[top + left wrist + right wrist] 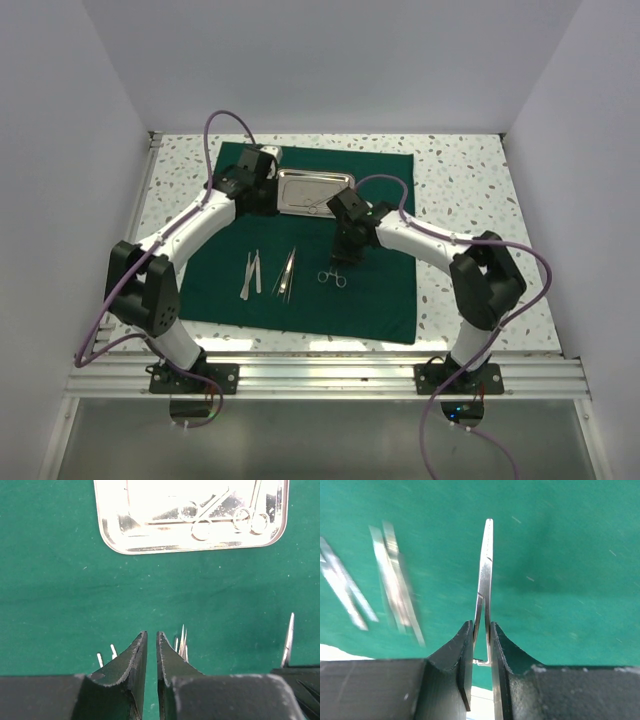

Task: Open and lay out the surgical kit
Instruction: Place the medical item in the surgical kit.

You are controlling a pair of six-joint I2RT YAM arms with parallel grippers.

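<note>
While the right tool (481,652) grips scissors (485,575) over the green cloth (380,290), the left tool (151,652) is nearly closed, empty.

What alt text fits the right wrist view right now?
The right pincer is shut on a slim steel instrument that points away over the green cloth. To its left, blurred tweezers lie on the cloth.

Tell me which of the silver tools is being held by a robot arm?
The ring-handled scissors, pinched in the right gripper jaws. The two tweezers lie free on the green cloth; others sit in the tray.
</note>
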